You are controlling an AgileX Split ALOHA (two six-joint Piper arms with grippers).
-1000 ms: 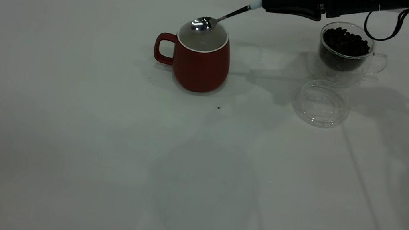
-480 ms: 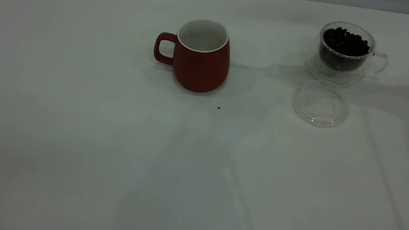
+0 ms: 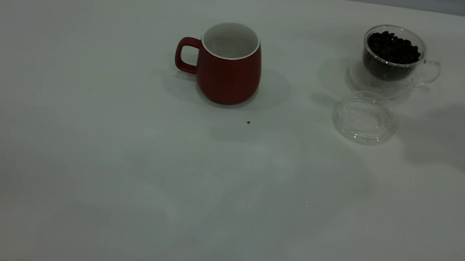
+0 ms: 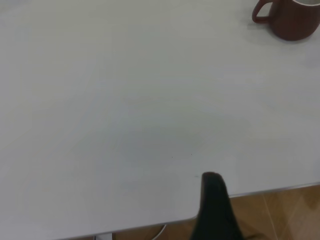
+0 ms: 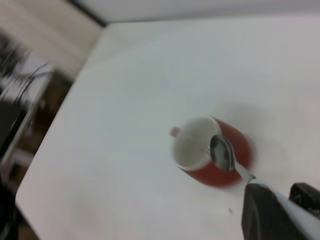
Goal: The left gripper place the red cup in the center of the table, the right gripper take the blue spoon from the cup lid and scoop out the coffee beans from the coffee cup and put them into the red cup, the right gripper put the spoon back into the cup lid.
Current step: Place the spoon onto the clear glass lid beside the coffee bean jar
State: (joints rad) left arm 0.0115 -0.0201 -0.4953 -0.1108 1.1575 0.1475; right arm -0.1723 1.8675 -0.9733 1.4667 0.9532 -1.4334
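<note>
The red cup [image 3: 228,63] stands upright near the table's middle, handle to the left, its white inside showing. At the back right is the glass coffee cup [image 3: 392,57], full of dark beans. The clear cup lid [image 3: 364,117] lies in front of it with nothing on it. No arm shows in the exterior view. In the right wrist view my right gripper [image 5: 280,200] is shut on the pale handle of the spoon [image 5: 222,152], whose metal bowl hangs high in the air. My left gripper [image 4: 215,210] sits at the table's near edge, far from the red cup [image 4: 292,20].
A small dark speck [image 3: 248,122] lies on the white table [image 3: 118,155] just in front of the red cup. Arm shadows fall across the table's right side. The table's edge and wooden floor [image 4: 280,215] show in the left wrist view.
A second ago the right arm held the spoon over the red cup in the exterior view. It has since left that view, and its shadow has shifted to the right.
</note>
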